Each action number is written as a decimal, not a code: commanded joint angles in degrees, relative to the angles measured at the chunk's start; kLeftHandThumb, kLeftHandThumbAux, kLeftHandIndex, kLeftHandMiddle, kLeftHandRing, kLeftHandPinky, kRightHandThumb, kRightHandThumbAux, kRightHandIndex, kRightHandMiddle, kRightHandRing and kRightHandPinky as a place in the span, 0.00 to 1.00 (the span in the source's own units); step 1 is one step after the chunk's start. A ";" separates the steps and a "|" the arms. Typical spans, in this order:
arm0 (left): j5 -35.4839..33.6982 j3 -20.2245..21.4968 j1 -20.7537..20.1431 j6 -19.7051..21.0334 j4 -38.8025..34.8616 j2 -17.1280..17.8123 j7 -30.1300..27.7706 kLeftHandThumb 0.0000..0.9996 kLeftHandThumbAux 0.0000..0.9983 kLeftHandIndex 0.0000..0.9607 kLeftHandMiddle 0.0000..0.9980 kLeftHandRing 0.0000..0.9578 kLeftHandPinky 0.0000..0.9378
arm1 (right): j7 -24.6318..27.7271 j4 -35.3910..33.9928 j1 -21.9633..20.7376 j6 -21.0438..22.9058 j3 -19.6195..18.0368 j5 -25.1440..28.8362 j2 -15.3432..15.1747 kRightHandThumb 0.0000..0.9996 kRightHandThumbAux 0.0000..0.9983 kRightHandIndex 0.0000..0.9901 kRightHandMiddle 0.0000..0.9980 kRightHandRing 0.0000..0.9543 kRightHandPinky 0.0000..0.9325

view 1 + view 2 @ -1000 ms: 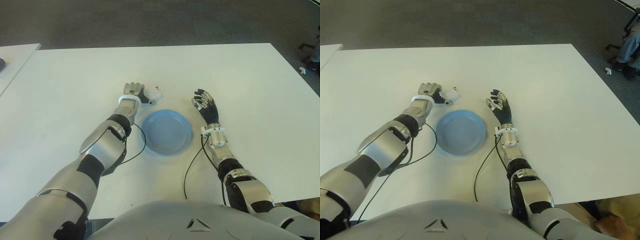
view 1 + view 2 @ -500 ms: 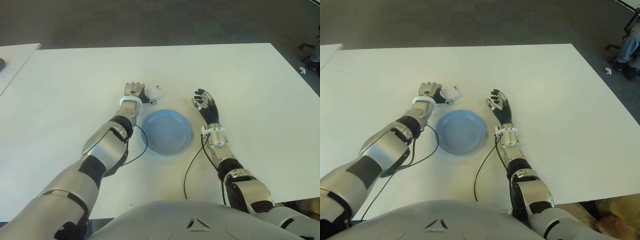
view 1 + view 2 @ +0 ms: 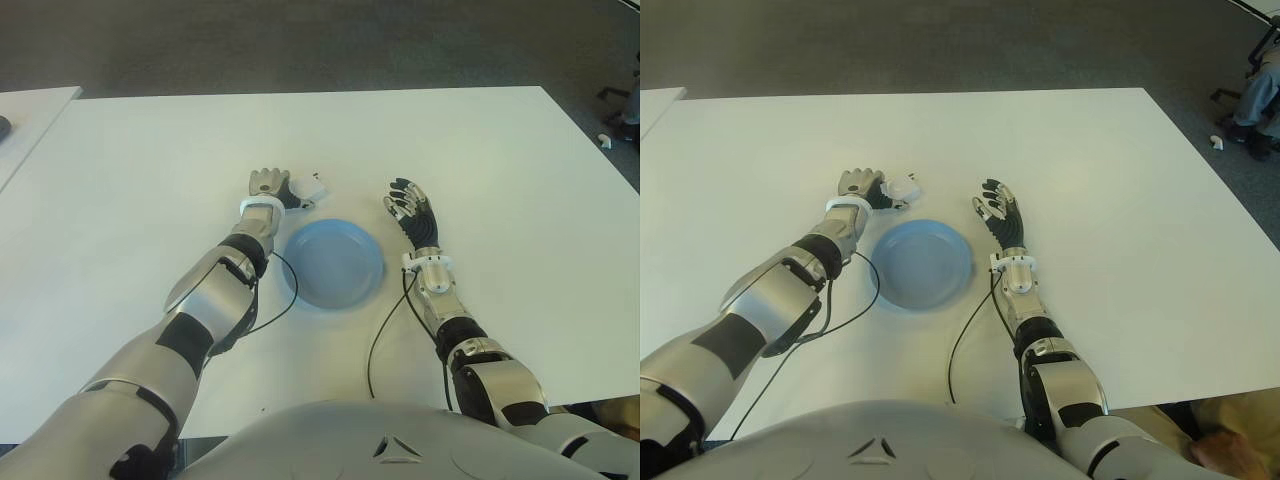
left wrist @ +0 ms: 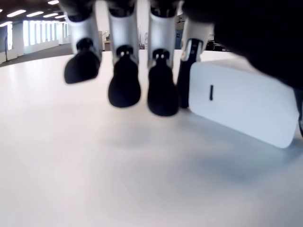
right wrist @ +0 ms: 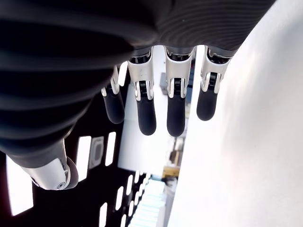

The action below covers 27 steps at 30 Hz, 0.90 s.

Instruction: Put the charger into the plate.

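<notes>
White and blocky, the charger (image 3: 314,186) sits at the far-left edge of the blue plate (image 3: 334,263), outside its rim, with the left robot hand (image 3: 268,186) right against it. In the left wrist view the charger (image 4: 241,106) shows as a smooth white body with a small dark slot on its face, tilted, one lower corner down near the desk (image 3: 150,170); the black-padded fingertips (image 4: 163,97) hang curled downward just beside it, the nearest finger touching its side, and a dark part of the hand lies over its top. Whether the fingers actually clamp it or only press against it cannot be told for sure, though the hand looks closed around it. The left arm reaches forward from the shoulder with the forearm angled toward the plate's far-left side, wrist straight, back of the hand up. A black cable runs from that forearm across the desk beside the plate. The right robot hand (image 3: 410,205) shows to the right of the plate, near its far-right rim, palm turned inward, fingers (image 5: 146,111) straight and spread, holding nothing. Its forearm lies along the plate's right side, with a second black cable trailing back toward the robot's body.
</notes>
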 commanded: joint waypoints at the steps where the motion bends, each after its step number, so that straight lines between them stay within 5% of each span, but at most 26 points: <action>1: -2.02 1.76 3.44 -1.29 1.90 -0.49 -0.09 0.73 0.70 0.46 0.77 0.80 0.86 | 0.32 7.86 15.13 1.87 0.71 -0.63 2.89 0.53 0.58 0.18 0.25 0.26 0.27; 27: -6.91 6.97 1.30 -7.46 -2.00 1.34 6.51 0.72 0.70 0.46 0.77 0.81 0.84 | 0.82 8.13 14.91 2.74 0.86 -0.74 2.78 0.53 0.58 0.18 0.26 0.28 0.30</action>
